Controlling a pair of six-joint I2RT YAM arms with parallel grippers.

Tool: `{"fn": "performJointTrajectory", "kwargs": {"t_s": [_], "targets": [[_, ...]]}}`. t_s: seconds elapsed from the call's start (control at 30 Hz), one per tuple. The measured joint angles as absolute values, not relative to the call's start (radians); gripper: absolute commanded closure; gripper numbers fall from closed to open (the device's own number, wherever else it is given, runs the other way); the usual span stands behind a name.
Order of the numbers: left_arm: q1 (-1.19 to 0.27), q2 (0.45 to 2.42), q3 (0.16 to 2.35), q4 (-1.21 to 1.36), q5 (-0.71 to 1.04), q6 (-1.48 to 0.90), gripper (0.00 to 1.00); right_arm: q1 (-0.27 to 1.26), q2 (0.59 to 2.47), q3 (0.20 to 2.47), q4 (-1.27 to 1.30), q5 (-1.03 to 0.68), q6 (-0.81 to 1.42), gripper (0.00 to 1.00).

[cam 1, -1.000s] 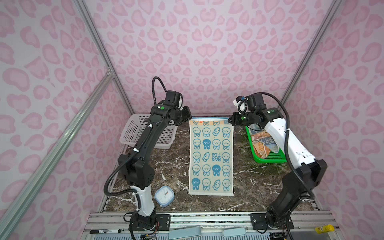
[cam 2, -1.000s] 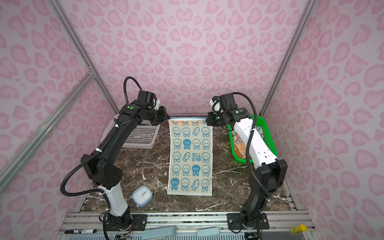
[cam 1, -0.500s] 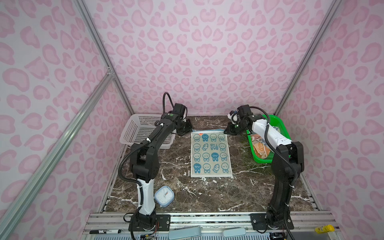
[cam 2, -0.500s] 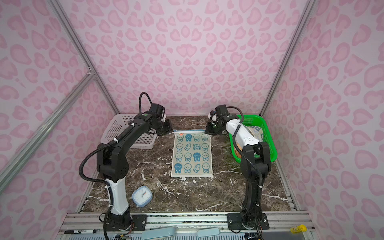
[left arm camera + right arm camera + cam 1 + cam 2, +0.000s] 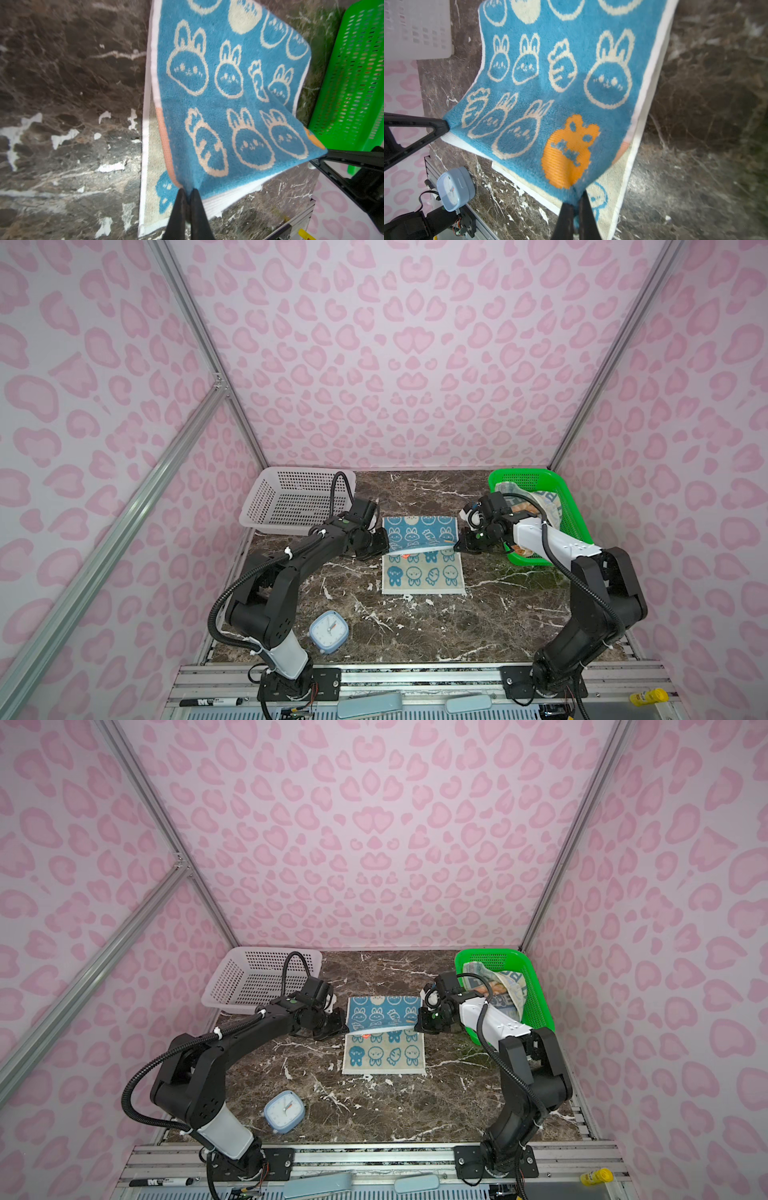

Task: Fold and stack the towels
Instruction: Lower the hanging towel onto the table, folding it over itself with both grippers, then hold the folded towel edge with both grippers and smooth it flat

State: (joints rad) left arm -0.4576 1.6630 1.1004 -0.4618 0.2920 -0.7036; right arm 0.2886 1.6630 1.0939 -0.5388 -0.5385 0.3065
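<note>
where the towel [image 5: 423, 577] sits: middle of the frame in both top views, on the table [image 5: 415, 630]. near half lies flat, pale side up with blue bunnies. far half is lifted and curled over toward the bottom of the frame, blue side up.
left gripper [image 5: 383, 546]: on the left corner of the lifted edge. in the left wrist view the fingers [image 5: 180, 207] are pinched tight on the cloth, no gap between them.
right gripper [image 5: 458, 546]: on the right corner of that same edge. the right wrist view has it clamped down [image 5: 576, 200] on the cloth right by the orange bunny patch, tips pressed together.
lifted edge: stretched between the two grippers, hanging above the flat half, white hem showing.
green basket [image 5: 519, 480]: upper right of the table, other towels [image 5: 544, 506] bunched up inside, blue, cream and a bit of orange. right arm crosses in front of it.
white basket [image 5: 291, 497]: upper left of the table, just behind the left arm.
clock [image 5: 328, 632]: lower left of the table, near the left arm's base, well apart from the towel.
</note>
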Motion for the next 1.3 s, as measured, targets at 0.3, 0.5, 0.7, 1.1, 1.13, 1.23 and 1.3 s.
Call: {"fn": "performJointTrajectory", "kwargs": {"t_s": [0.3,0.5,0.7,1.1,1.13,1.23,1.3], "targets": [[-0.474,1.575,1.044,-0.425,0.277,-0.714,0.98,0.303,1.543,1.038,-0.541,-0.517,0.303,0.98],[-0.501,1.541,1.002,-0.431,0.237,-0.714,0.98,0.357,1.508,0.936,-0.520,-0.472,0.310,0.98],[-0.534,1.594,0.920,-0.401,0.244,-0.725,0.98,0.372,1.562,0.827,-0.437,-0.482,0.333,0.97],[-0.535,1.742,0.988,-0.416,0.204,-0.710,0.97,0.369,1.705,0.912,-0.406,-0.471,0.352,0.96],[-0.528,1.758,1.010,-0.418,0.197,-0.705,0.97,0.367,1.722,0.939,-0.406,-0.467,0.352,0.95],[-0.514,1.758,1.045,-0.431,0.182,-0.695,0.97,0.364,1.710,0.994,-0.422,-0.459,0.352,0.95],[-0.512,1.747,1.057,-0.443,0.182,-0.688,0.97,0.360,1.686,1.020,-0.442,-0.451,0.350,0.95]]}}
